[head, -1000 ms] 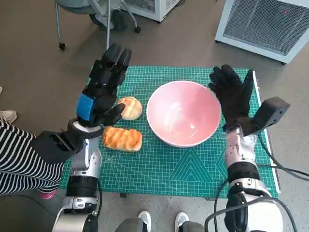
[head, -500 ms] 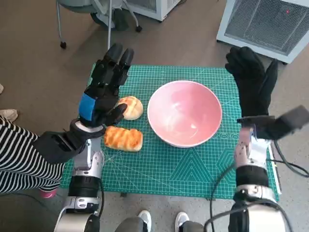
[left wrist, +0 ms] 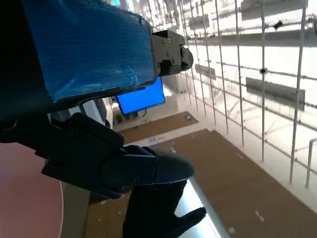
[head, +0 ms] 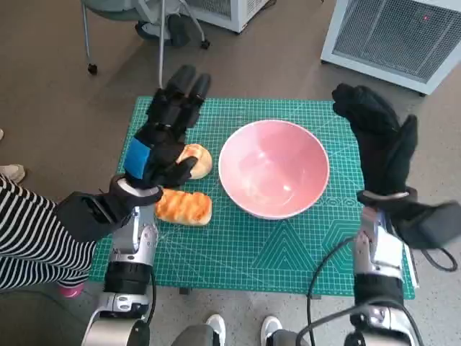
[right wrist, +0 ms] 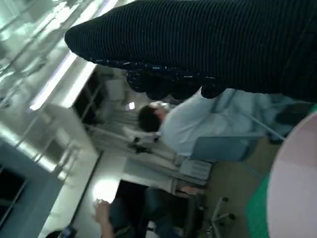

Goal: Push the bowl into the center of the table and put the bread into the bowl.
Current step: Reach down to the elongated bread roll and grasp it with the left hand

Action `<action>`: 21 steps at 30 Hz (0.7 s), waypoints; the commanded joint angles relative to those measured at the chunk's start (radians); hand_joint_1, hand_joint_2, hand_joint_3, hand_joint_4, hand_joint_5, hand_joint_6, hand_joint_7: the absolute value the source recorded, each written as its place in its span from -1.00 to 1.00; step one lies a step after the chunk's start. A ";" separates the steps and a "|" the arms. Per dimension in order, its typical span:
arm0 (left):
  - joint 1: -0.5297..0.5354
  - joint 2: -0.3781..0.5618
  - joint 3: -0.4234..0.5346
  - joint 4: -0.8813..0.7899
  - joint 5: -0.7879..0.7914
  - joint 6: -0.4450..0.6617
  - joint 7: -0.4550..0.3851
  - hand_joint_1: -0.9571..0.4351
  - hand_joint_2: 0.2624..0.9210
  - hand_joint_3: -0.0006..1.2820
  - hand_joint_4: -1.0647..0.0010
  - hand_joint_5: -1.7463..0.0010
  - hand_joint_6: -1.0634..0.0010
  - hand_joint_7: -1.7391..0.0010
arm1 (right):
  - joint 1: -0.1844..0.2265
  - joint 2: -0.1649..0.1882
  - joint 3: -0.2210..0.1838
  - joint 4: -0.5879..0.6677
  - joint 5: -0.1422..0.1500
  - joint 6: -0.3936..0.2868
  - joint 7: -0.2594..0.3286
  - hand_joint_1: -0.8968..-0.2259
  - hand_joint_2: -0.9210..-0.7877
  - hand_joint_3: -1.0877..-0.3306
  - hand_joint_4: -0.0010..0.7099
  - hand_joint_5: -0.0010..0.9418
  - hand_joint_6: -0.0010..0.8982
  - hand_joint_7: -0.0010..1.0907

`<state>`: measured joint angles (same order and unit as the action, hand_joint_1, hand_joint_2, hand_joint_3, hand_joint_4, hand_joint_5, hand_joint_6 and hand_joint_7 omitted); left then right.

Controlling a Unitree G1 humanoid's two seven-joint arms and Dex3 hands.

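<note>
While the pink bowl (head: 274,168) sits about mid-desk on the green mat (head: 252,252), both hands hover above the desk, fingers spread, grasping nothing. Left hand (head: 164,133) is over the round bun (head: 196,160); the long bread (head: 183,206) lies just nearer, left of the bowl. Right hand (head: 379,148) is raised at the bowl's right, apart from it
</note>
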<state>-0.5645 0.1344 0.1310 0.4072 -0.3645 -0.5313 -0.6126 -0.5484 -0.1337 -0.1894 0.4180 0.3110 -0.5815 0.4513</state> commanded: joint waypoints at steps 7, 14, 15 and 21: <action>-0.005 0.391 -0.080 -0.305 0.196 0.350 -0.138 -0.13 0.59 -0.96 0.81 0.98 0.97 0.54 | 0.063 -0.001 0.020 -0.102 0.020 0.071 0.001 -0.54 -1.00 -0.07 -0.54 -0.97 -0.63 -0.61; 0.023 0.636 -0.110 -0.563 0.387 0.630 -0.200 0.29 0.37 -0.99 0.72 0.99 0.54 0.82 | 0.072 0.006 0.020 -0.134 0.020 0.080 -0.007 -0.53 -1.00 -0.05 -0.53 -0.98 -0.63 -0.60; 0.028 0.656 -0.113 -0.591 0.407 0.656 -0.203 0.30 0.37 -0.99 0.71 0.99 0.51 0.84 | 0.072 0.007 0.020 -0.138 0.020 0.081 -0.009 -0.53 -1.00 -0.05 -0.53 -0.98 -0.63 -0.60; 0.087 0.688 -0.094 -0.668 0.469 0.669 -0.169 0.28 0.33 -1.00 0.63 0.99 0.30 0.93 | 0.075 0.013 0.019 -0.150 0.024 0.090 -0.013 -0.53 -1.00 -0.05 -0.51 -0.98 -0.63 -0.59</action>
<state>-0.5223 0.7993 0.0398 -0.2003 0.0795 0.1275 -0.7885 -0.5109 -0.1313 -0.1727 0.2707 0.3201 -0.5156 0.4489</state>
